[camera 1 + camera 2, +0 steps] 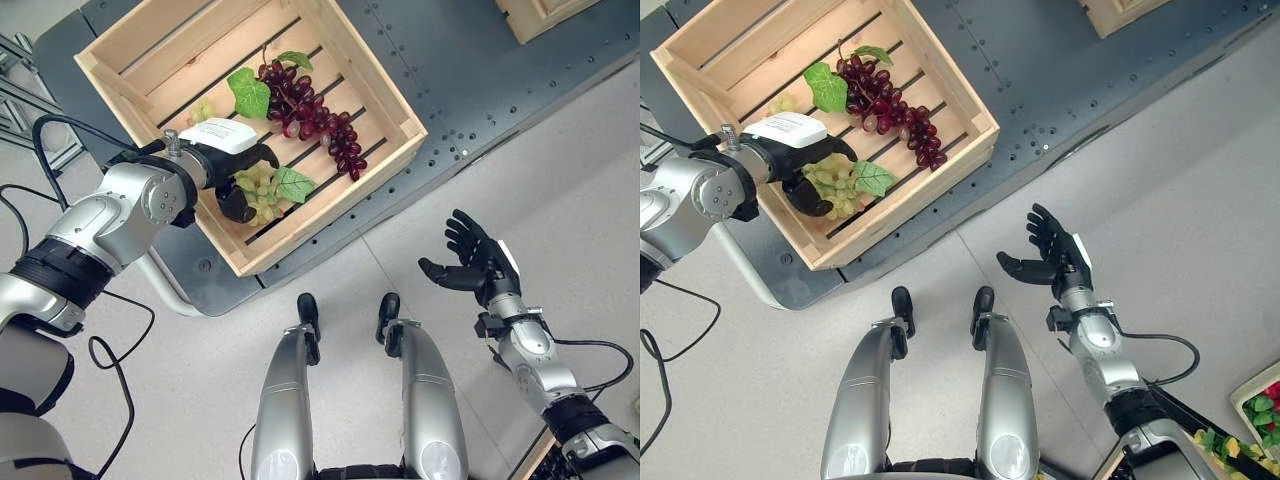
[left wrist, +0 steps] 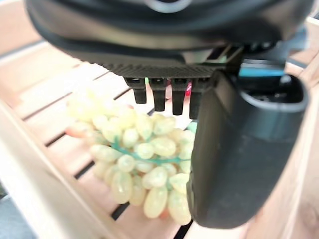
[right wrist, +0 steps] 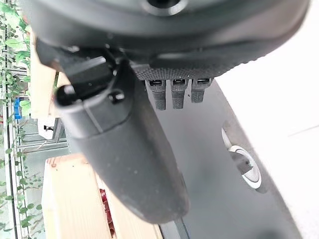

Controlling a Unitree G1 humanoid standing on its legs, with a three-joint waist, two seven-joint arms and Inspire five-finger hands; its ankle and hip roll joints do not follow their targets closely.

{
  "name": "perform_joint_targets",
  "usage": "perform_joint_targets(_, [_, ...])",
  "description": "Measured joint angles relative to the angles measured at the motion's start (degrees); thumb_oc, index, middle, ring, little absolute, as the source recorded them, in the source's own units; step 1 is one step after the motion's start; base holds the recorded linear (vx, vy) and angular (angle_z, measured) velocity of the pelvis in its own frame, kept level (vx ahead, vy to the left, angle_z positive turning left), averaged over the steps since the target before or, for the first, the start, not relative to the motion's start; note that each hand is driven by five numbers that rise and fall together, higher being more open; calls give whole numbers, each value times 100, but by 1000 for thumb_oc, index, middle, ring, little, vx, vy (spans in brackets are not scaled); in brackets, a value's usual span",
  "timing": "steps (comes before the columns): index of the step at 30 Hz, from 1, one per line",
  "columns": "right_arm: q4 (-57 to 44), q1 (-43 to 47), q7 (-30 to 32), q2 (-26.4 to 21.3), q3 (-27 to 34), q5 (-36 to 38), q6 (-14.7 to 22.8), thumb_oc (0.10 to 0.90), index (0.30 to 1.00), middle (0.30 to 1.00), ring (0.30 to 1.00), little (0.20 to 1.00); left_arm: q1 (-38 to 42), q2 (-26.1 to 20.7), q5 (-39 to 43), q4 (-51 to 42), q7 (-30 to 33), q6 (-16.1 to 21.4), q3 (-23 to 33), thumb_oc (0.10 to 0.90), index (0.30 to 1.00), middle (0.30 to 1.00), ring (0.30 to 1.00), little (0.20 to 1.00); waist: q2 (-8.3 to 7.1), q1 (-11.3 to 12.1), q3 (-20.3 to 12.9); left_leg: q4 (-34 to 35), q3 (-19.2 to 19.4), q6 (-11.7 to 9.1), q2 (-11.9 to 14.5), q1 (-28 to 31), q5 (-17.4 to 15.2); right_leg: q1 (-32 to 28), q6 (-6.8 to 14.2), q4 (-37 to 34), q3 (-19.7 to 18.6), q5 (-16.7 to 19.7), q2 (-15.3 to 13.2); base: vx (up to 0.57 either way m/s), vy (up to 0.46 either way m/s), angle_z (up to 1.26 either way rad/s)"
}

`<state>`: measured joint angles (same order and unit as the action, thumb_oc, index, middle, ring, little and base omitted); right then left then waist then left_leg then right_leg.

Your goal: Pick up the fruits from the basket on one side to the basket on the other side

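Two grape bunches in wooden crate (image 1: 395, 150) on dark desk (image 1: 480, 70). Left hand (image 1: 235, 160) inside crate, fingers open over green grapes (image 2: 139, 169) near front wall. Purple grapes (image 1: 315, 118) just beyond, loose on slats. Right hand (image 1: 478, 260) over floor, fingers spread, holding nothing.

Crate wall (image 1: 330, 205) and red grapes (image 1: 315, 115) hem the left hand (image 1: 240, 170).

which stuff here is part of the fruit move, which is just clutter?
Job:
- green grapes, left hand over them
- red grapes
- wooden crate holding both
- right hand, open, idle

Lying about:
- second crate at far edge
- dark platform
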<state>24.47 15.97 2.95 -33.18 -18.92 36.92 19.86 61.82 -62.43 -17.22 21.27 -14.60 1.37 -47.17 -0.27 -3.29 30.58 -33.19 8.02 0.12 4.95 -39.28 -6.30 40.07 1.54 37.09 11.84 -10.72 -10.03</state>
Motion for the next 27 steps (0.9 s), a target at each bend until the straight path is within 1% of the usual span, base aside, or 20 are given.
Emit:
perform_joint_targets(1, [0, 7, 0, 8, 0, -1, 20, 800, 900, 900, 900, 900, 0, 2, -7, 7, -23, 43, 0, 800, 900, 900, 900, 900, -3, 4, 0, -3, 0, 6, 0, -5, -3, 0, 0, -2, 3, 0, -3, 0, 0, 0])
perform_joint_targets(3, [1, 45, 9, 9, 0, 0, 32, 800, 900, 900, 900, 900, 0, 7, -268, 21, -35, 99, -11, 800, 900, 900, 900, 900, -19, 0, 0, -7, -1, 13, 0, -12, -8, 3, 6, -11, 3, 3, -5, 0, 0, 0])
perform_joint_targets(5, [1, 72, 9, 14, -3, 0, 73, 800, 900, 900, 900, 900, 43, 8, -736, 150, 96, 243, -193, 800, 900, 900, 900, 900, -53, -27, -5, -3, 1, 17, 1, -18, -11, 4, 11, -11, 2, 6, -5, -15, 0, 0])
perform_joint_targets(7, [27, 131, 25, 10, -17, 4, 111, 800, 900, 900, 900, 900, 342, 5, -1436, 400, 388, 407, -786, 800, 900, 900, 900, 900, -94, -50, -6, -16, -5, 19, 8, -90, -12, 53, 27, -55, 3, 19, 10, 0, 0, 0])
perform_joint_targets(9, [63, 194, 29, 11, -59, 5, 115, 800, 900, 900, 900, 900, 425, 6, -1745, 495, 536, 443, -1013, 800, 900, 900, 900, 900, -112, -56, -9, -23, 2, 20, 30, -149, -11, 94, 34, -108, 2, 61, 35, -14, -2, -4])
perform_joint_targets(11, [76, 228, 36, 20, -88, 7, 117, 800, 900, 900, 900, 900, 423, 45, -1864, 590, 569, 474, -1062, 800, 900, 900, 900, 900, -136, -61, -6, -20, 9, 26, 38, -187, -12, 126, 39, -114, 3, 98, 40, -27, 1, -6])
perform_joint_targets(15, [133, 307, 57, 53, -225, 9, 129, 800, 900, 900, 900, 900, 441, 73, -1931, 630, 626, 475, -978, 800, 900, 900, 900, 900, -152, -47, -9, -19, 12, 43, 51, -218, -20, 126, 50, -197, 4, 135, 64, -6, 2, -1])
perform_joint_targets(18, [175, 498, 59, 71, -271, 10, 129, 800, 900, 900, 900, 900, 449, 173, -2272, 691, 662, 506, -926, 800, 900, 900, 900, 900, -156, -56, -11, -23, 13, 57, 51, -220, -30, 121, 61, -207, -1, 144, 58, 0, 0, 0])
perform_joint_targets(20, [224, 594, 76, 71, -275, 81, 128, 800, 900, 900, 900, 900, 450, 296, -2577, 699, 704, 408, -926, 800, 900, 900, 900, 900, -158, -48, -13, -24, 13, 58, 48, -219, -30, 119, 61, -211, 0, 147, 53, -16, 10, 1])
perform_joint_targets(22, [237, 683, 81, 71, -278, 201, 129, 800, 900, 900, 900, 900, 433, 442, -2698, 806, 835, 299, -880, 800, 900, 900, 900, 900, -159, -45, -14, -17, 13, 58, 47, -226, -26, 123, 60, -239, 8, 147, 53, -36, 22, 1])
perform_joint_targets(24, [221, 764, 85, 66, -276, 201, 129, 800, 900, 900, 900, 900, 432, 594, -2816, 880, 1007, 101, -864, 800, 900, 900, 900, 900, -159, -67, -16, -13, 10, 50, 48, -274, -13, 153, 55, -265, 27, 162, 59, 0, 0, 0])
perform_joint_targets(25, [212, 800, 87, 66, -275, 201, 129, 800, 900, 900, 900, 900, 411, 692, -2845, 941, 1192, -56, -832, 800, 900, 900, 900, 900, -161, -78, -17, -5, 6, 52, 52, -321, -4, 189, 52, -290, 36, 180, 67, 0, 0, 0])
perform_joint_targets(27, [208, 848, 130, 67, -270, 196, 129, 800, 900, 900, 900, 900, 394, 894, -3012, 1136, 1554, -191, -730, 800, 900, 900, 900, 900, -164, -88, -19, -2, 6, 53, 52, -419, 9, 289, 53, -291, 39, 191, 68, -19, 4, 0])
